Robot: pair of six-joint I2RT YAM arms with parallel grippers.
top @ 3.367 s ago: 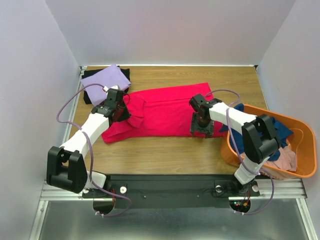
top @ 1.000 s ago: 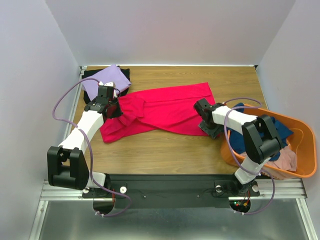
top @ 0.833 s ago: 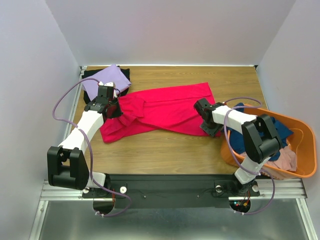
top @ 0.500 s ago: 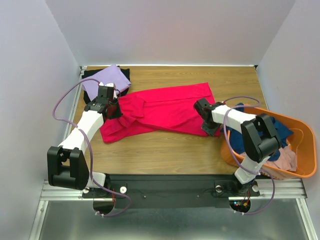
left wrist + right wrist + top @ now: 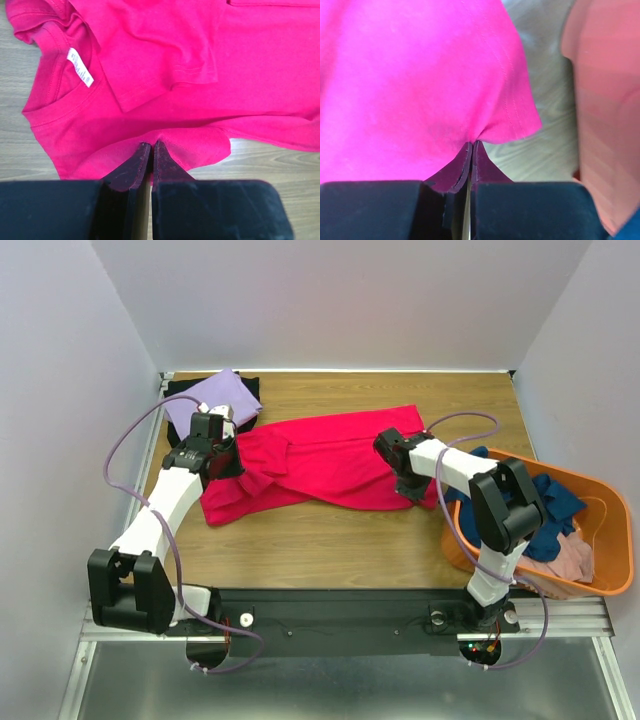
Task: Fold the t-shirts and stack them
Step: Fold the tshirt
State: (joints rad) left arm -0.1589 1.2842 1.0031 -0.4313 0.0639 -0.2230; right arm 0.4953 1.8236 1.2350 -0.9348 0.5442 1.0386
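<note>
Top view, shirt in hand: the bright crimson-pink cloth t-shirt [image 5: 330,460] lay spread over the middle of the wooden tabletop [image 5: 330,535], collar end toward 9 o'clock and hem toward 3 o'clock.
Top view, left fingers: the left fingers [image 5: 230,460] sat on the shirt's 9 o'clock end, by a rumpled sleeve.
Top view, right fingers: the right fingers [image 5: 410,487] sat on its 4 o'clock corner.
Top view, stack: a folded lavender cloth t-shirt [image 5: 210,398] rested on a black cloth t-shirt [image 5: 178,437] at the 10 o'clock corner, probably the finished pile.
Top view, supply: an orange plastic tub [image 5: 600,585] at 4 o'clock held a navy blue t-shirt [image 5: 555,505] and a dusty pink t-shirt [image 5: 565,560], apparently waiting their turn.
Left wrist view, grip: the fingers were pressed together on a pinch of crimson cloth at 6 o'clock, with the collar and its white label [image 5: 80,67] at 10 o'clock.
Right wrist view, grip: the fingers were clamped on the hem corner, with the tub wall at 3 o'clock.
Reason, judged: holding opposite ends would let the arms lift and tension the cloth for a clean fold.
</note>
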